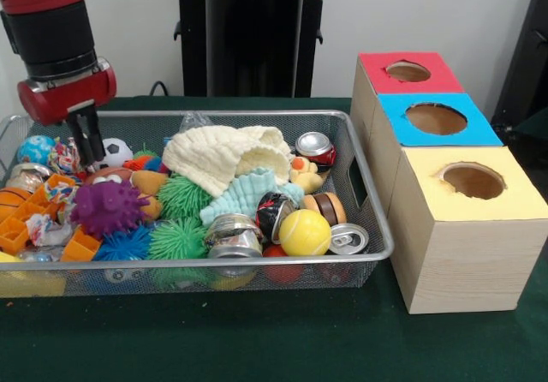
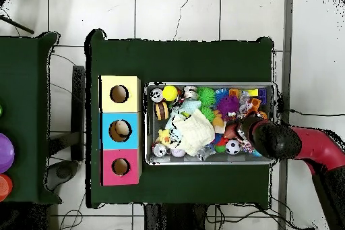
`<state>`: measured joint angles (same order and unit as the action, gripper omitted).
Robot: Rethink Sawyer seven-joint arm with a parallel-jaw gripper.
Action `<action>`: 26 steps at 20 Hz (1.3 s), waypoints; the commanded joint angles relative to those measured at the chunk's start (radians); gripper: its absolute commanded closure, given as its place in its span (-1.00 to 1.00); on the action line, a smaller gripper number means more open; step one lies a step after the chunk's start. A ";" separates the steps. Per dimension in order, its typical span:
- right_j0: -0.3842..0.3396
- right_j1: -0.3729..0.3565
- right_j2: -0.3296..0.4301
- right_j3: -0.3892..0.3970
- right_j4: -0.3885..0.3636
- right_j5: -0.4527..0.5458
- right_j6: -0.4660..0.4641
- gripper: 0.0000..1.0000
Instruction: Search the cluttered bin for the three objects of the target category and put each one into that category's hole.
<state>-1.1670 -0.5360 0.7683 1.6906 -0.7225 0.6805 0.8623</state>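
Note:
A wire mesh bin (image 1: 370, 195) holds a heap of toys, cans and cloths. My gripper (image 1: 86, 152) hangs down into the bin's left end, just beside a small soccer ball (image 1: 116, 151) and above a purple spiky ball (image 1: 107, 206). It holds nothing that I can see. Cans lie on the right side: a red one (image 1: 316, 148), a crushed silver one (image 1: 233, 235) and one showing its top (image 1: 349, 239). A yellow tennis ball (image 1: 305, 232) sits between them. In the overhead view the arm (image 2: 273, 139) covers the gripper next to the soccer ball (image 2: 232, 147).
Three boxes stand beside the bin, each with a round hole: red (image 1: 408, 71), blue (image 1: 437, 118), yellow (image 1: 473, 180). A white cloth (image 1: 227, 155) and a teal one (image 1: 244, 193) cover the bin's middle. Green spiky balls (image 1: 177, 238) and orange plastic pieces (image 1: 43, 219) crowd the left.

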 commanded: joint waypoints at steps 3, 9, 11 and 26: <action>-0.007 0.072 0.018 -0.114 -0.057 0.076 -0.256 1.00; -0.017 0.122 0.021 -0.147 -0.075 0.053 -0.281 1.00; -0.017 0.126 0.021 -0.149 -0.078 0.051 -0.278 1.00; -0.012 0.160 0.009 -0.164 -0.140 0.026 -0.246 1.00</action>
<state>-1.1801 -0.4107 0.7745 1.5825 -0.7964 0.6807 0.8623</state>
